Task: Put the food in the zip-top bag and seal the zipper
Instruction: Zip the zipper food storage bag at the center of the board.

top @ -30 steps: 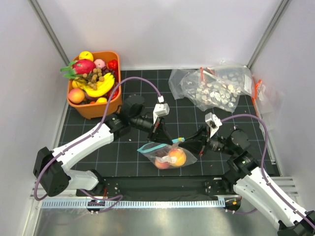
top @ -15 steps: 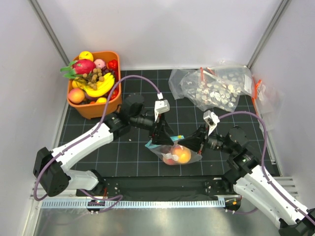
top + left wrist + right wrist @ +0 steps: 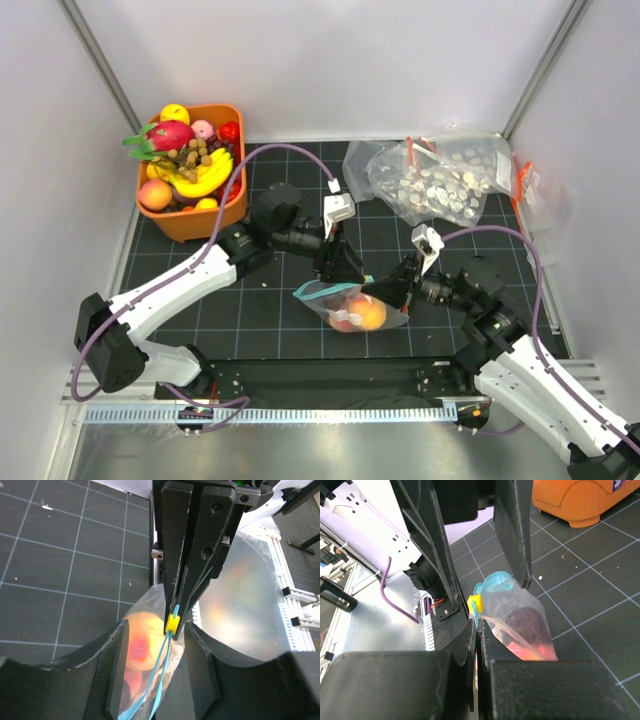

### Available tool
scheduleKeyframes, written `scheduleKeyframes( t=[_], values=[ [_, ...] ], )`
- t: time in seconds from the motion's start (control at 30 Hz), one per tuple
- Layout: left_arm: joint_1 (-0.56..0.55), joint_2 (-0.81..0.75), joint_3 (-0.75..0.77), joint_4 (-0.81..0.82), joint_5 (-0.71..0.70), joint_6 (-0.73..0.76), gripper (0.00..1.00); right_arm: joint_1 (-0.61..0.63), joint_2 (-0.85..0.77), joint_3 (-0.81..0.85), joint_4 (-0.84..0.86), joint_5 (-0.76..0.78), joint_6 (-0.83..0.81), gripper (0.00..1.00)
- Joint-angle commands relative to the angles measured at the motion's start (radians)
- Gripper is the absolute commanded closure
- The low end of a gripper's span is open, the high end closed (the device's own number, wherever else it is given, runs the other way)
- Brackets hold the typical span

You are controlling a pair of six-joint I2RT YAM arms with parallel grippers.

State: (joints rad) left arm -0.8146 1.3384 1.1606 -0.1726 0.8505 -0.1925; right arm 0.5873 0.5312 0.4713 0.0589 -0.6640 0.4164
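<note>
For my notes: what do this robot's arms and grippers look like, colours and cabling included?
The left arm and right arm match: white link shells, black joints. A purple cable loops along each to a small white camera box at the wrist. The left gripper and right gripper are black, with flat, slab-sided fingers.

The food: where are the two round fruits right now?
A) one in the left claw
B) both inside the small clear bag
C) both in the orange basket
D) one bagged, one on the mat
B: the peach-coloured fruit and the orange fruit both show through the zip-top bag, whose zipper the right claw pinches.
</note>
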Motion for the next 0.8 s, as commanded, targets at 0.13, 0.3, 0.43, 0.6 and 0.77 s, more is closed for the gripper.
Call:
scheduleKeyframes(
  t=[0.13,0.3,0.43,0.6,0.77],
  values=[
    [-0.029,0.031,0.051,0.024,-0.013,0.005,0.71,0.006,0.015,0.049,0.005,0.009,-0.01,0.99],
    [-0.034,0.036,0.051,0.024,-0.011,0.01,0.86,0.008,0.013,0.049,0.009,0.009,-0.004,0.99],
    [-0.035,0.027,0.039,0.018,-0.014,0.027,1.0,0.006,0.0,0.052,0.01,0.027,0.009,0.99],
    [-0.035,-0.001,-0.005,0.018,-0.024,0.054,1.0,0.008,-0.011,0.093,-0.03,0.079,0.032,0.99],
    [-0.034,-0.042,-0.045,0.016,-0.054,0.073,1.0,0.008,-0.028,0.121,-0.045,0.11,0.044,0.99]
  ],
)
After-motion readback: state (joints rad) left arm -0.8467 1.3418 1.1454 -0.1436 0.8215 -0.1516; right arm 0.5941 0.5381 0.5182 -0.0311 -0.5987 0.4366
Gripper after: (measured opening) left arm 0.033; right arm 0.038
